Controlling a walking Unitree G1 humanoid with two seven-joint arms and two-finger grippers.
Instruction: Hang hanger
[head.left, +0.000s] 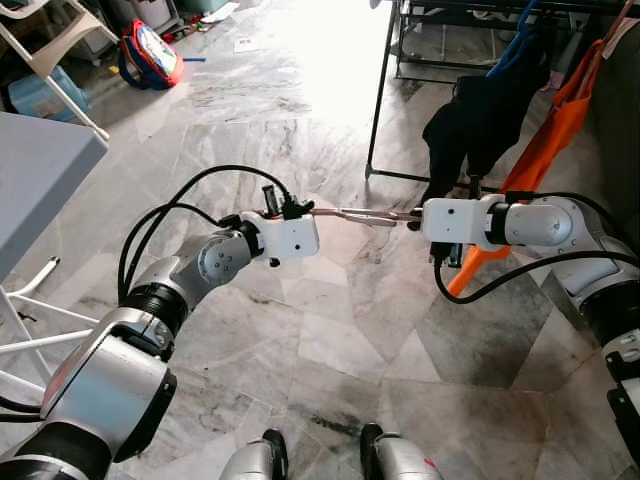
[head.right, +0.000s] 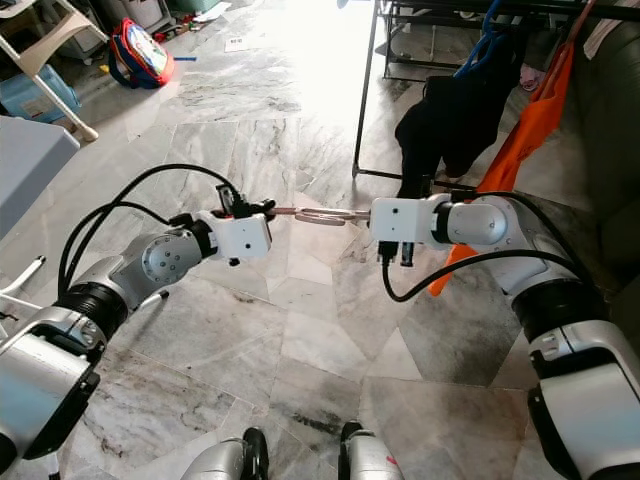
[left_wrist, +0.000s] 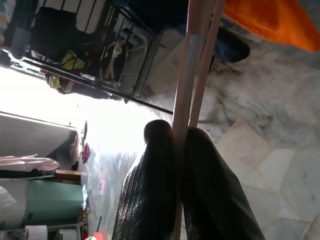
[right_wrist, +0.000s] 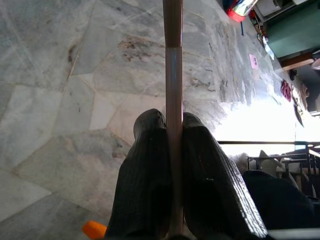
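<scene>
We are holding a thin pinkish metal hanger (head.left: 365, 215) level in the air above the marble floor (head.left: 330, 340), between our two arms. The left gripper (left_wrist: 180, 150) has its jaws clamped on one end, the right gripper (right_wrist: 172, 131) on the other. The black drying rack (head.left: 385, 90), with dark and orange clothes (head.left: 540, 140) on it, is standing ahead to our right. We are judging that one hand should let go first, then the other lifts the hook onto a rail.
</scene>
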